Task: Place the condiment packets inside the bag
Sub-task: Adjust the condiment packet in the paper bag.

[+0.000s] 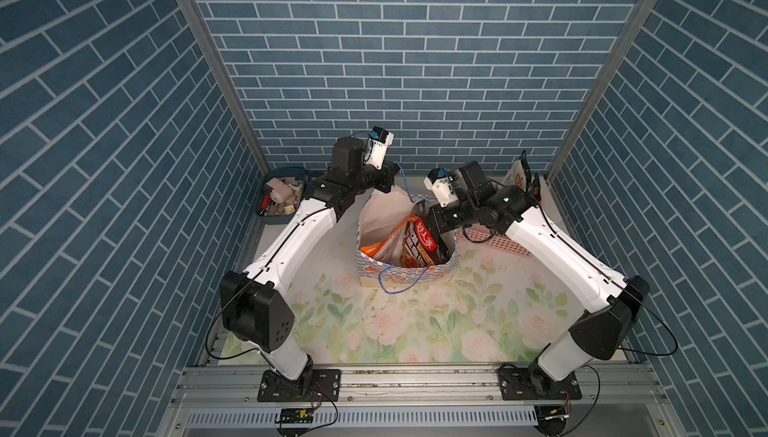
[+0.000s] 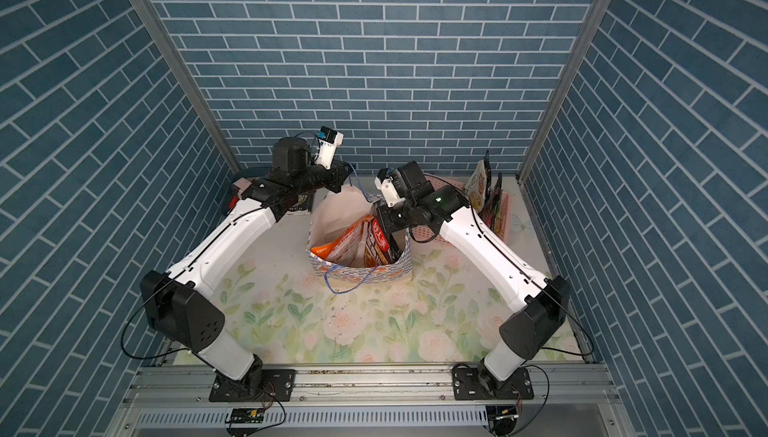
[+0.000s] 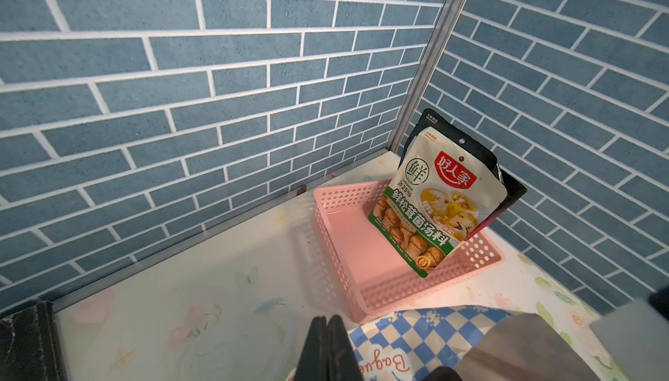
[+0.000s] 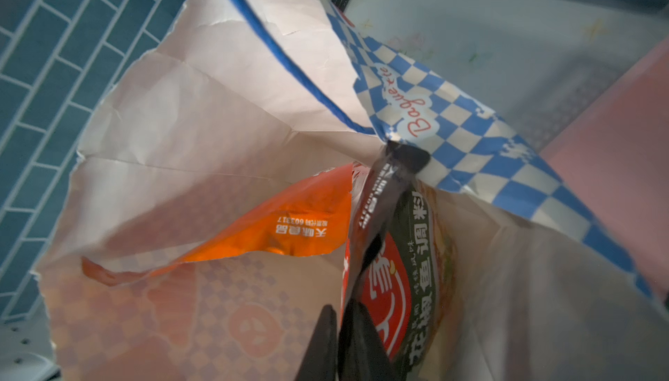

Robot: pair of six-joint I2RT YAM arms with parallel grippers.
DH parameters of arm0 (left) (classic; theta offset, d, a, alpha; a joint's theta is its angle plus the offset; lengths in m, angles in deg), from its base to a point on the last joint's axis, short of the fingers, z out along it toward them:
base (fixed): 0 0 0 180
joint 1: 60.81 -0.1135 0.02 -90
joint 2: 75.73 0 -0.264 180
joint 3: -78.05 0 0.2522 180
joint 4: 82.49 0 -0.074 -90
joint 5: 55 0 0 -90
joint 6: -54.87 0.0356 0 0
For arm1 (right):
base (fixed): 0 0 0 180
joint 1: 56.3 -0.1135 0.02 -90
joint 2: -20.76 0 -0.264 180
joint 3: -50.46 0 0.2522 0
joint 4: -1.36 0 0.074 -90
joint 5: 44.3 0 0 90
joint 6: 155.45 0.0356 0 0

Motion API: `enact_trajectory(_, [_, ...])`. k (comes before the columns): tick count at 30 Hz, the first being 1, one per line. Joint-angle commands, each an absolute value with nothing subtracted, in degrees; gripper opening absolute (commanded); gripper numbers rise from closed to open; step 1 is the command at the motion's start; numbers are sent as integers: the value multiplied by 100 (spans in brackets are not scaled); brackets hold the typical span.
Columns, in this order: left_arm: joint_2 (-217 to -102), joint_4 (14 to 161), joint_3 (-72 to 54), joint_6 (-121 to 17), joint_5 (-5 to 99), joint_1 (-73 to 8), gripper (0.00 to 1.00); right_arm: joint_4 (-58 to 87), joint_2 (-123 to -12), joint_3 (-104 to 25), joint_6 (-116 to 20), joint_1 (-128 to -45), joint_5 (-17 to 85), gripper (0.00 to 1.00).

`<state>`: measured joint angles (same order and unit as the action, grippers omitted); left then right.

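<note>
The bag (image 1: 409, 275) stands open in the middle of the counter (image 1: 415, 331). An orange packet (image 1: 390, 239) and a black packet (image 1: 422, 244) stand inside it.

The right jaws reach down into the bag from 2 o'clock. They are nearly shut, with the fingers (image 4: 322, 346) right against the black packet. I cannot tell if they pinch it.

The left jaws are shut, at the bag's raised blue handle above the rim at 12 o'clock. I cannot tell if they pinch the handle.

More packets lean in the pink basket (image 3: 336, 238), at 2 o'clock from the bag, with a white-and-green packet (image 3: 434, 209) in front.
</note>
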<state>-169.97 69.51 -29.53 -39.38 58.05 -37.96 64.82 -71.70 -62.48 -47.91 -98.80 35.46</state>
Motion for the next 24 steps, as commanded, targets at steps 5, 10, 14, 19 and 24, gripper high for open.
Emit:
enact_trajectory(5, [-16839,7275,-2980,-3887,5493,-3821,0,6888,-7079,-6642,-4820,-9921,3857,0])
enact_trajectory(10, [-17124,6907,-3283,-4028,5023,-3825,0,7207,-6995,-7126,-4901,-9927,3436,0])
enact_trajectory(14, [-17320,6708,-3514,-4159,4892,-3839,0,7148,-6929,-6839,-4854,-9928,3140,0])
enact_trajectory(19, [-17227,6892,-3455,-4156,5171,-3834,0,7038,-7123,-6612,-4666,-9930,3682,0])
enact_trajectory(24, [-17025,7145,-3202,-4140,5363,-3839,0,7558,-7569,-7355,-4593,-9940,4918,0])
